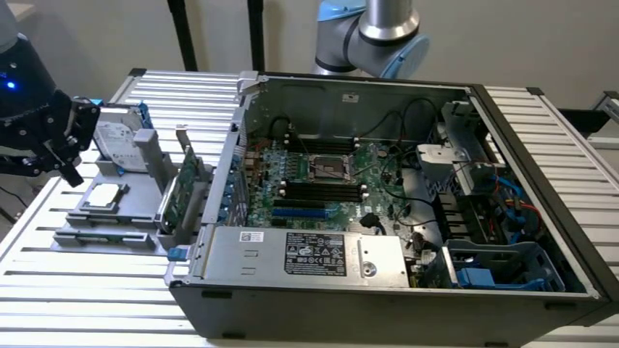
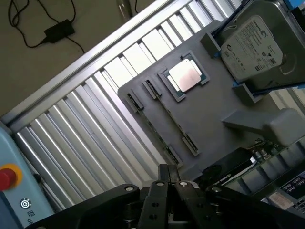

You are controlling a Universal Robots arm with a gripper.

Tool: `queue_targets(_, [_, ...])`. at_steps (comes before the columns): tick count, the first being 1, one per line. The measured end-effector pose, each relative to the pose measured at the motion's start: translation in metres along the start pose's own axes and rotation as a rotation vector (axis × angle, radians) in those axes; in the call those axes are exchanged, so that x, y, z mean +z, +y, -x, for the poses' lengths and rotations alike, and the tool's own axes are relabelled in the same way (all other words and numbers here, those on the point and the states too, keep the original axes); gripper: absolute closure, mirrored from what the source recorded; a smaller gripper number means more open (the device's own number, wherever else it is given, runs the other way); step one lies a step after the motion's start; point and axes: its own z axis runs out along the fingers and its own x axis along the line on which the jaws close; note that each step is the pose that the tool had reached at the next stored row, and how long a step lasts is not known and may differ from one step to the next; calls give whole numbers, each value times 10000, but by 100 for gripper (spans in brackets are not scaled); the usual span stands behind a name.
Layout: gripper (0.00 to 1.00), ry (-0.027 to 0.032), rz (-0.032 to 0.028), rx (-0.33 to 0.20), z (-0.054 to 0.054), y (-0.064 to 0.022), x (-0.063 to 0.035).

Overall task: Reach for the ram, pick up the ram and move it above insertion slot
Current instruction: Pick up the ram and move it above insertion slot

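1. On the exterior view, my claw (image 1: 68, 168) hangs over the grey fixture tray (image 1: 130, 206). It sits outside the open computer case (image 1: 406, 312) and well apart from the black insertion slots (image 1: 324, 190) on the motherboard.
2. Same view: upright green expansion cards (image 1: 184, 190) stand between the claw and the case wall.
3. Over to the wrist view, which gives me the fingertips. They are pressed together with nothing pinched between them, so the claw is narrow and empty.
4. Just beyond those tips lies the ram (image 2: 172, 118), a thin stick seen edge-on. It sits in the tray between two end clips and is not touching the claw.
5. Past the ram, farther from the claw, the processor (image 2: 183, 76) rests flat in its pocket.
6. Farther out again, the hard drive (image 2: 252, 45) leans in its cradle, label facing me.
7. Off the tray, on the claw's opposite side from the drive, I can see a red stop button (image 2: 6, 176).
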Motion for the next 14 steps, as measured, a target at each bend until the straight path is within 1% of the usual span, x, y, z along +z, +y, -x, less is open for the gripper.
queue_targets(14, [89,66,24,-2539,0,-1,23])
